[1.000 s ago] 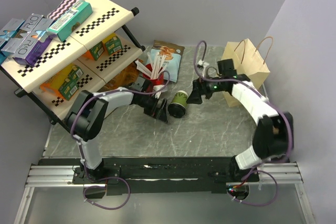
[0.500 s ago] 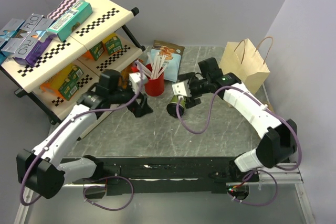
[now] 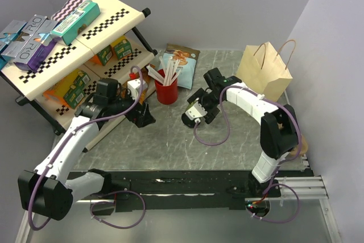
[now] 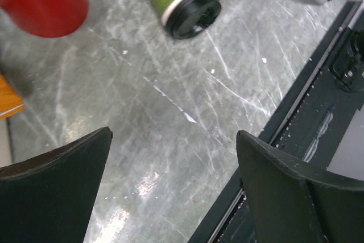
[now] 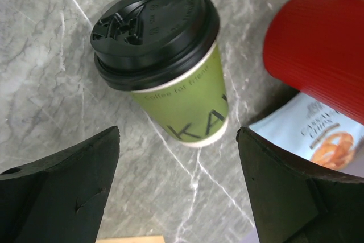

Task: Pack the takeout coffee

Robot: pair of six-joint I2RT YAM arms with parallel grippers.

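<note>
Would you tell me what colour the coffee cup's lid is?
Black lid, clearest in the right wrist view.

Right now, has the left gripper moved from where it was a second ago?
Yes. The left gripper has pulled back leftward, from below the red cup toward the shelf.

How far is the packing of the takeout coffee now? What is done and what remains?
Done: the black lid sits on the green cup. Under way: the right hand, open, frames the cup on the table without gripping it; the left hand is open and empty. Left: grasp the cup, carry it into the paper bag.
</note>
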